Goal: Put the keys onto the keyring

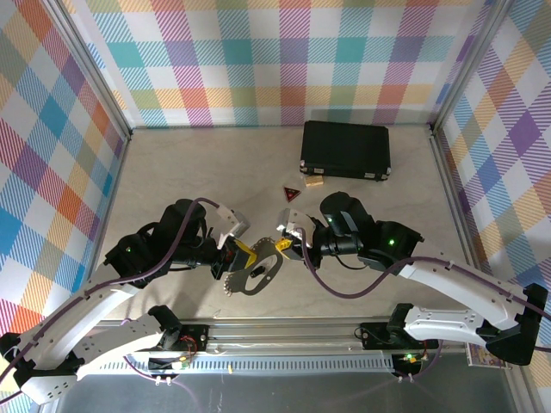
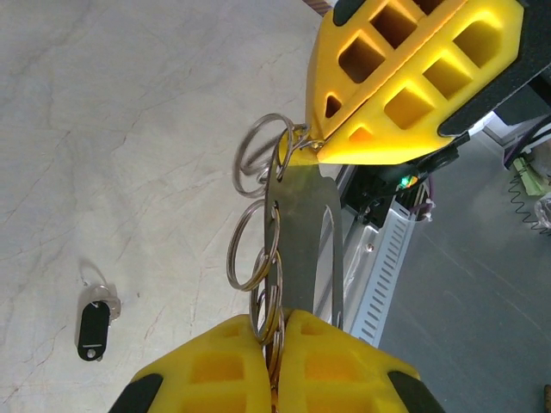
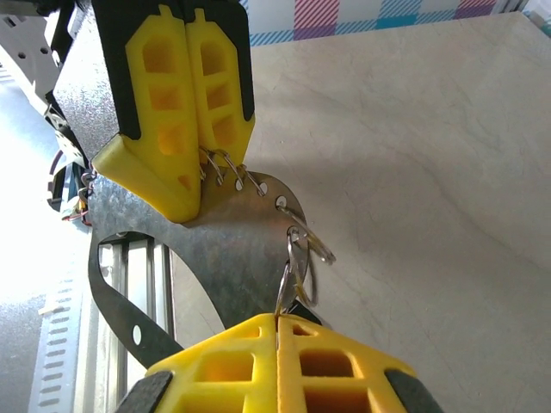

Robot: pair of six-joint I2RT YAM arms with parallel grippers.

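Up between the arms, left gripper (image 1: 244, 252) and right gripper (image 1: 284, 247) both pinch the keyring (image 1: 255, 277); the key (image 2: 95, 323) lies on the surface (image 2: 129, 129), apart, probably nearer the left.

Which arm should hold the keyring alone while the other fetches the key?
Left, probably: the left gripper is shut on split rings of the keyring; the right gripper also pinches a split ring at its edge and could release for the key on the table.

One keyring (image 2: 303, 215), one loose key (image 2: 93, 325), one case (image 1: 345, 150).
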